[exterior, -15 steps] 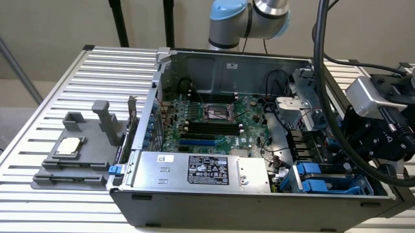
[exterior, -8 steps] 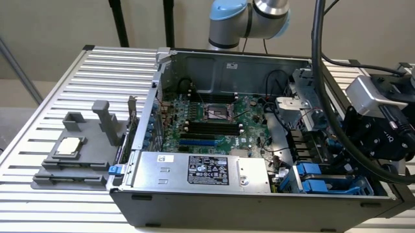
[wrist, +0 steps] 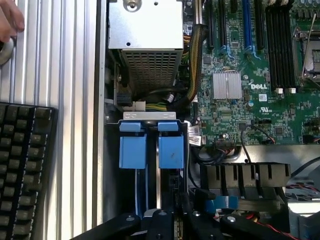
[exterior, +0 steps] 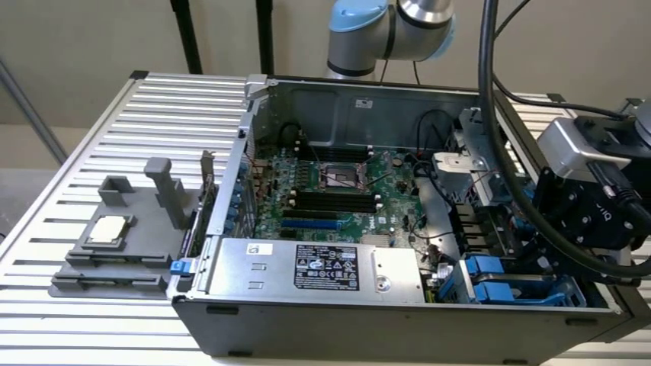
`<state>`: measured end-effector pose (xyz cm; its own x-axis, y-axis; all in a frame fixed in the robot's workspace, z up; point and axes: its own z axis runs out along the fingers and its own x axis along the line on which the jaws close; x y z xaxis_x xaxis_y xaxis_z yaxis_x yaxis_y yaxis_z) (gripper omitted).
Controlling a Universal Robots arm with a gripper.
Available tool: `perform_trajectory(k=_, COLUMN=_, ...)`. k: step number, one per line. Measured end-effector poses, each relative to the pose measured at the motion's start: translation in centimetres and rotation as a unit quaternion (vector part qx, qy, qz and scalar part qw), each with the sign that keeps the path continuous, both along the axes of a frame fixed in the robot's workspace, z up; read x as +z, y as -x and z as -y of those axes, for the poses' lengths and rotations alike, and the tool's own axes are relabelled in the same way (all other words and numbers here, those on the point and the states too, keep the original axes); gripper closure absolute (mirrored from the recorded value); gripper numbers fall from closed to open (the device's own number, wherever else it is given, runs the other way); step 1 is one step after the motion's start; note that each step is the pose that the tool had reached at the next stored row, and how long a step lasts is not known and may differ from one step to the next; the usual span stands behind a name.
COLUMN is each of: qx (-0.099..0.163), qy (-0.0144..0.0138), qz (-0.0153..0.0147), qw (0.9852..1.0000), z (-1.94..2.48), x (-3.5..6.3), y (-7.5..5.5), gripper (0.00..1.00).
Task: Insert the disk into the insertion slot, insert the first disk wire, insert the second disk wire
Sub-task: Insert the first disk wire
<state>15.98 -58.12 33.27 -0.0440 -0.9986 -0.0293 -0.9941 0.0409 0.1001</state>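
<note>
The insertion slot point(exterior: 508, 286) is a grey metal cage with blue tabs point(wrist: 132, 150) in the computer case's near corner, on the exterior view's right. My gripper point(exterior: 544, 255) hangs right over it, its black fingers point(wrist: 160, 220) shut close together above the cage's opening point(wrist: 150, 116). I cannot tell whether anything is pinched between them. The disk is hidden. A blue-tipped flat cable end point(wrist: 222, 202) lies just beside the fingers, and a bundle of black wires point(wrist: 210, 155) curls next to the cage.
A silver power-supply box point(exterior: 320, 267) with a black label sits beside the cage. The green motherboard point(exterior: 336, 194) fills the case floor. A grey fixture point(exterior: 112, 244) stands on the slatted table. A keyboard point(wrist: 22, 170) and a person's hand point(wrist: 10, 20) are outside the case.
</note>
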Motion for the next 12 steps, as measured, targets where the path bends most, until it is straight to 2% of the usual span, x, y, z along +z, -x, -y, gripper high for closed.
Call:
perform_trajectory(k=4, qx=0.000, qy=0.0022, qz=-0.0008, qw=1.0000, z=-0.36, x=-0.03, y=-0.18, gripper=0.84)
perform_trajectory(k=12, qx=0.000, qy=0.0028, qz=-0.0043, qw=1.0000, z=-0.39, x=0.00, y=-0.28, gripper=0.82)
